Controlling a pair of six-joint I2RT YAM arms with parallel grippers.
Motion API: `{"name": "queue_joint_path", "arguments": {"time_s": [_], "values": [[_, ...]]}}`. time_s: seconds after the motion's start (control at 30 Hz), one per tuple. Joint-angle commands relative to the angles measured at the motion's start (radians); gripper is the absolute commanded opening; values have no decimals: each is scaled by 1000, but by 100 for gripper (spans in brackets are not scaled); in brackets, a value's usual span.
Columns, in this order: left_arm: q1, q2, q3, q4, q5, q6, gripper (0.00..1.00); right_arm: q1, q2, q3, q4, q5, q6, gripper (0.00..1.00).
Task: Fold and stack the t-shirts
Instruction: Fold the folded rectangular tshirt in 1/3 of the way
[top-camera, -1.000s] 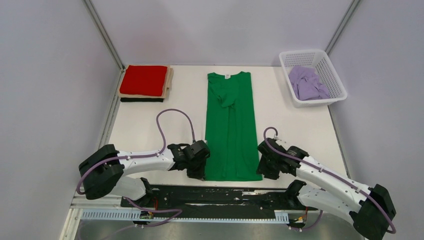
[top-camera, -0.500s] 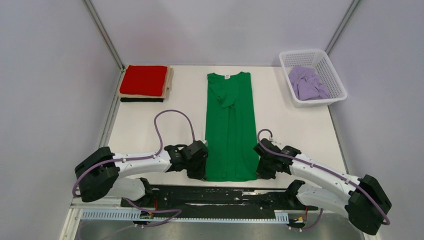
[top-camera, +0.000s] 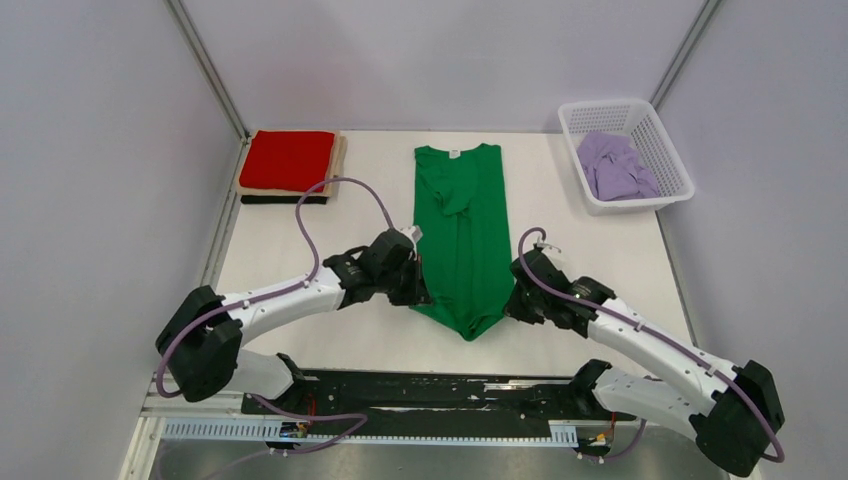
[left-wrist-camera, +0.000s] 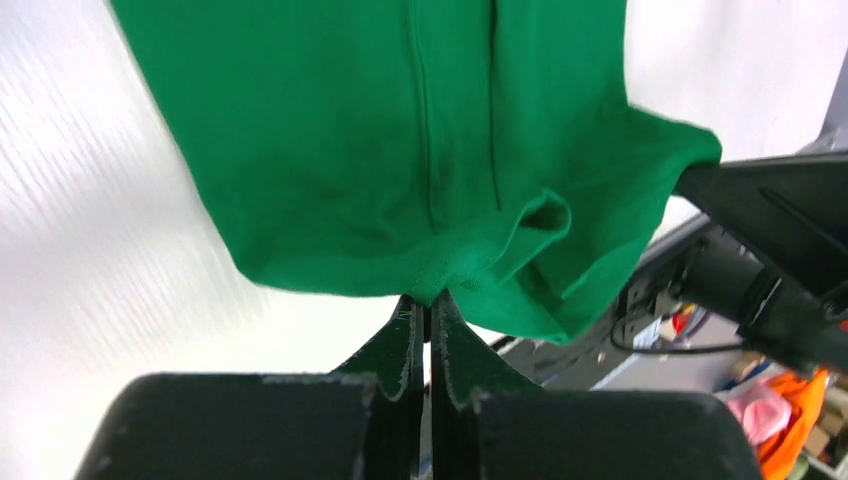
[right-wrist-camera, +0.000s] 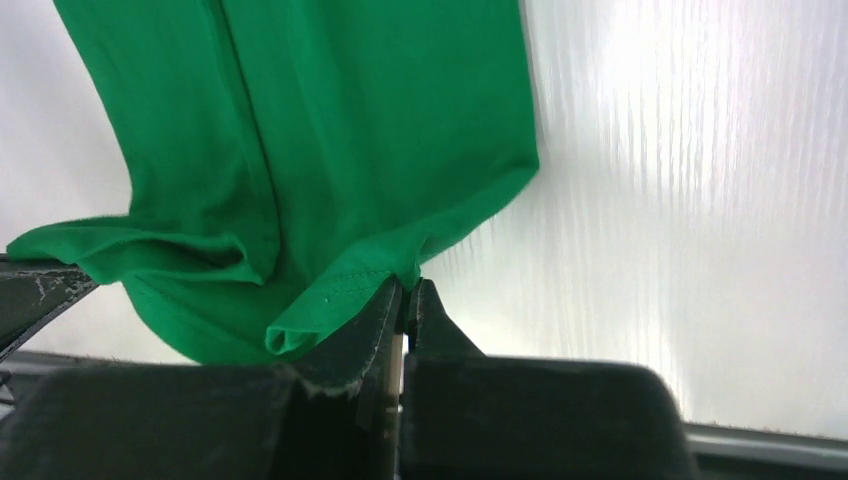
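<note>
1. Here, the bright green soft cloth t-shirt (top-camera: 462, 225) lies lengthwise mid-way across the white bench (top-camera: 290, 240), collar at the far end.
2. Left jaws: clamped tight on its near left hem corner.
3. Right jaws: clamped tight on its near right hem corner.

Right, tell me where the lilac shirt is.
Top view: the lilac shirt lies crumpled in the white basket at the far right corner of the table.
</note>
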Motion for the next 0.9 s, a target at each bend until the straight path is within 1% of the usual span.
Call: {"name": "queue_joint_path", "arguments": {"time_s": [0.0,0.07,0.27,0.4,0.57,0.7,0.87], "values": [[85,61,105,28,-3,90,0,-62,107,121,103,81,-102,0],[124,101,143,29,2,109,0,-105,165,164,123,75,-138,0],[220,225,265,45,38,160,0,-258,324,267,209,-27,-254,0],[272,302,342,63,67,174,0,-331,424,348,242,-37,-302,0],[335,414,457,48,108,202,0,-392,545,459,275,-76,-362,0],[373,460,506,54,123,219,0,-421,641,529,286,-100,-398,0],[416,512,573,39,144,253,0,-446,721,591,288,-108,-421,0]]}}
